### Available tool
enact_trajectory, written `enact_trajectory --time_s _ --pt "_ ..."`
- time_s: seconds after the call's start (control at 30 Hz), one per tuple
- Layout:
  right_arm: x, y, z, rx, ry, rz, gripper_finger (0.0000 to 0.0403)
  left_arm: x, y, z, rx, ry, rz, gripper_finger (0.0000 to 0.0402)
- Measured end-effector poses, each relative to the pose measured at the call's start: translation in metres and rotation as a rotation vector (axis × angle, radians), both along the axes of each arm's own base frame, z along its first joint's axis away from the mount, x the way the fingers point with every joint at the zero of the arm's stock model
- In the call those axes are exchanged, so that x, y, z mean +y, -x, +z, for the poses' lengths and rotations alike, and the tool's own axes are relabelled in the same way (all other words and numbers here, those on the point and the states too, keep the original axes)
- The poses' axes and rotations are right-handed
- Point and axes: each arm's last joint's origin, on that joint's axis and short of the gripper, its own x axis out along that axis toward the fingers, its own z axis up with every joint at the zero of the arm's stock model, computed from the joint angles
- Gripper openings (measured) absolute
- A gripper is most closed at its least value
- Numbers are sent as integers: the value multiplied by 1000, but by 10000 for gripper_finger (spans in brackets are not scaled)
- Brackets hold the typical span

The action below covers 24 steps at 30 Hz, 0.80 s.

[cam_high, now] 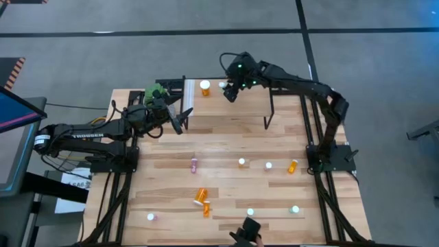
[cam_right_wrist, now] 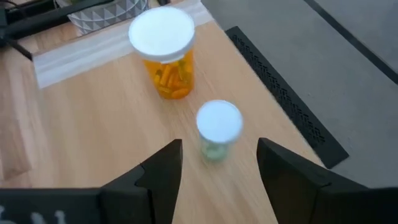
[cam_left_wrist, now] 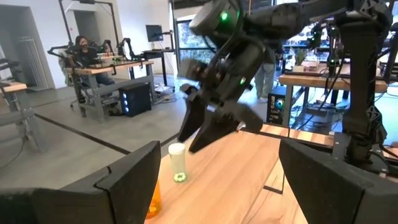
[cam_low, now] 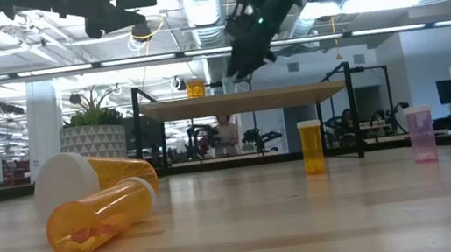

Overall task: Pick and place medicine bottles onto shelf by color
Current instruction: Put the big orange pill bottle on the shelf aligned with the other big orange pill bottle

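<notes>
The shelf [cam_high: 240,110] stands at the table's far side. An orange bottle [cam_high: 204,87] and a small teal-green bottle [cam_high: 223,85] stand upright on its far left part. My right gripper [cam_high: 233,92] hangs open just above the teal-green bottle [cam_right_wrist: 217,132], its fingers on either side and clear of it. It also shows open over that bottle in the left wrist view [cam_left_wrist: 211,127]. My left gripper [cam_high: 181,121] is open and empty at the shelf's left end, higher than the board [cam_left_wrist: 236,180].
Several bottles are scattered on the table's near half: two large orange ones lying down [cam_high: 202,200], a pink one lying [cam_high: 194,164], an orange one [cam_high: 293,166] and white-capped ones [cam_high: 241,162]. A potted plant [cam_high: 152,92] stands behind the left gripper. The shelf's black legs [cam_high: 269,116] reach down to the tabletop.
</notes>
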Motion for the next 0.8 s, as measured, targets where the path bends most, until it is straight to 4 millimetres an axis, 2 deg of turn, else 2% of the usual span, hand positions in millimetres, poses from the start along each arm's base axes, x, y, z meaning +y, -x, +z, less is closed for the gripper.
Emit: enact_trajectory --time_s 0.17,0.33,0.5,0.8 --pt "20 19 24 48 2 -8 230 0 0 0 0 2 -17 316" --pt "58 34 32 90 13 31 230 -4 -2 -1 -6 32 -135 316" --pt "101 60 19 96 84 7 230 -10 -8 -5 -2 80 -169 316" --pt "164 117 -18 -207 94 56 230 -42 -42 -38 149 185 -292 316"
